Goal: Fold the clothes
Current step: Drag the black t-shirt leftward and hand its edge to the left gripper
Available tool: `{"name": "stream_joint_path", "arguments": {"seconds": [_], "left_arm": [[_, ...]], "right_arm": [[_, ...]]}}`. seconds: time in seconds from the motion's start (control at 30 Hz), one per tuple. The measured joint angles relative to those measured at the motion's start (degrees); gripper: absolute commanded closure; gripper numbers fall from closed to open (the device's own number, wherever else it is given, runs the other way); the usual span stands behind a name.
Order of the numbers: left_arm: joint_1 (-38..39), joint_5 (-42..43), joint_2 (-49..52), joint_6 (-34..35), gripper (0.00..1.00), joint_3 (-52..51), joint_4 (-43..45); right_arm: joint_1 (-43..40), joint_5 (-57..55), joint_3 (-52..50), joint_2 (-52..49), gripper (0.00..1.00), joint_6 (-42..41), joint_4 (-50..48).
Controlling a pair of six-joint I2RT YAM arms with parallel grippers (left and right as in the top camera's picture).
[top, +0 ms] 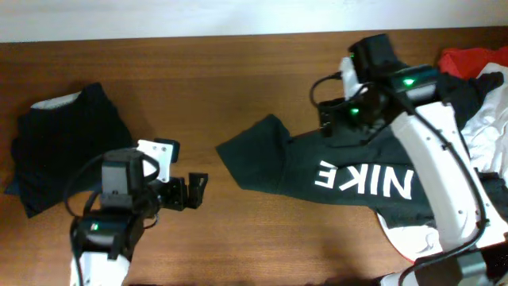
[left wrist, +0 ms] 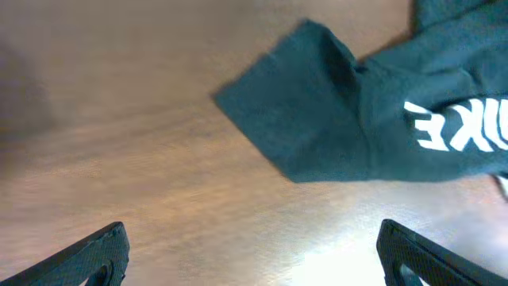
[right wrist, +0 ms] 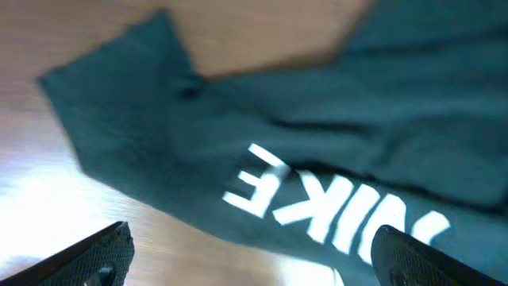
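Note:
A large black T-shirt with white NIKE lettering (top: 349, 171) lies crumpled on the wooden table at centre right, one sleeve (top: 254, 151) spread out to the left. It also shows in the left wrist view (left wrist: 333, 119) and the right wrist view (right wrist: 317, 135). My left gripper (top: 194, 191) is open and empty over bare wood, left of the sleeve (left wrist: 254, 238). My right gripper (top: 337, 123) hovers over the shirt's upper part, jaws wide open and empty (right wrist: 254, 238).
A folded black garment (top: 63, 147) lies at the far left. A pile of red (top: 472, 59) and white (top: 488, 119) clothes sits at the right edge, partly under my right arm. White cloth (top: 405, 234) shows below the NIKE shirt.

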State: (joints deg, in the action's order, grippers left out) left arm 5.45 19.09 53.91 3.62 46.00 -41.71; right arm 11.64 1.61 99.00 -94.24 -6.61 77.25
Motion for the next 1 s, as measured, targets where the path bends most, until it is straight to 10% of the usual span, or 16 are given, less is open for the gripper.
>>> {"name": "stream_joint_path", "arguments": {"seconds": [0.43,0.5,0.57,0.6,0.73,0.87,0.97,1.0], "left_arm": [[25.3,9.1,42.2,33.3,0.04,0.8,26.3],[28.4,9.5,44.8,36.8,0.26,1.0,34.8],[30.4,8.1,46.9,38.2,0.87,1.2,39.7],[31.3,5.8,47.9,38.8,0.99,1.1,41.2],[30.3,0.4,48.4,38.7,0.99,1.4,41.0],[13.7,-5.3,40.3,27.5,0.98,10.3,25.2],[-1.7,-10.1,37.2,23.6,0.01,20.9,27.1],[-4.9,-10.4,37.2,22.8,0.01,22.3,27.4]], "right_arm": [[-8.9,-0.8,0.0,0.1,0.01,-0.9,6.3],[-8.9,-0.7,0.0,0.1,0.01,-0.9,6.3],[-8.9,-0.8,0.0,0.1,0.01,-0.9,6.4],[-8.9,-0.8,0.0,0.1,0.01,-0.9,6.6],[-8.9,-1.0,0.0,0.1,0.01,-0.9,6.6],[-8.9,-1.5,0.0,0.1,0.01,-0.9,6.7],[-8.9,-1.7,0.0,0.1,0.01,-0.9,6.8],[-8.9,-1.6,0.0,0.1,0.01,-0.9,6.8]]}}
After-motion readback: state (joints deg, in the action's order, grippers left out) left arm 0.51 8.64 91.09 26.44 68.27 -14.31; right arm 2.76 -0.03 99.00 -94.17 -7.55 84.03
